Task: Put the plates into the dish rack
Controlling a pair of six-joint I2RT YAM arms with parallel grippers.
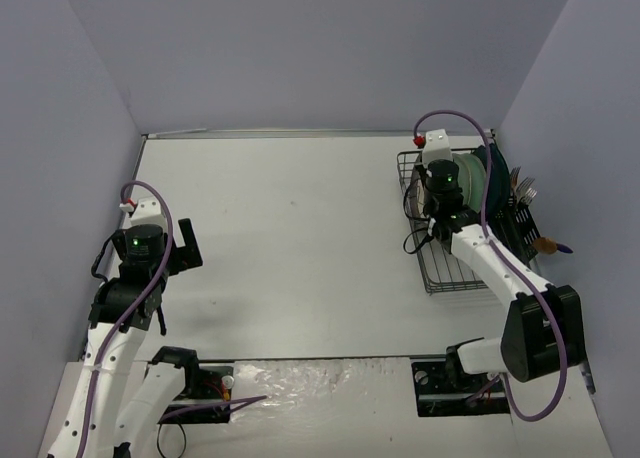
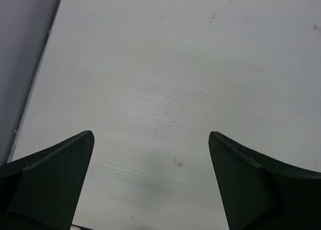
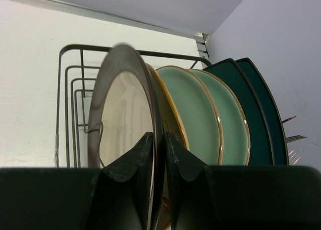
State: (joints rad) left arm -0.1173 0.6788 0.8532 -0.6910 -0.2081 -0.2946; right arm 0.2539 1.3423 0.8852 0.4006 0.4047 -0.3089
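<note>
The dish rack [image 1: 445, 273] sits on the counter [image 1: 300, 208] at its far right side, and the plates stand on edge in the rack's far half, packed one behind the other. In the right wrist view the row reads, from the rack's open left end toward its cutlery side: a cream plate with a grey-brown rim [image 3: 123, 114], a plate with a golden edge [image 3: 169, 114] pressed close behind it, two mint-green plates [image 3: 198, 114] and then two dark teal plates [image 3: 253, 107] against the rack's right side. Fork tips [image 3: 293, 138] show just beyond the teal pair, in the cutlery holder [image 1: 520, 218] fixed to that side.

The right pincer [image 3: 159, 159] is over the rack and narrow, clamped on the near rim of the cream plate with a grey-brown rim. One of its fingers [image 3: 133, 162] lies on the cream face, the other on the back, in the slim gap before the golden-edged plate. The held plate is upright between the rack's wires [image 3: 59, 99], at the front of the row.

The left pincer [image 2: 150, 180] is well apart from the rack, toward the counter's left edge. It is spread wide and holds nothing, with only bare counter showing between its two dark fingers [image 2: 50, 180].
</note>
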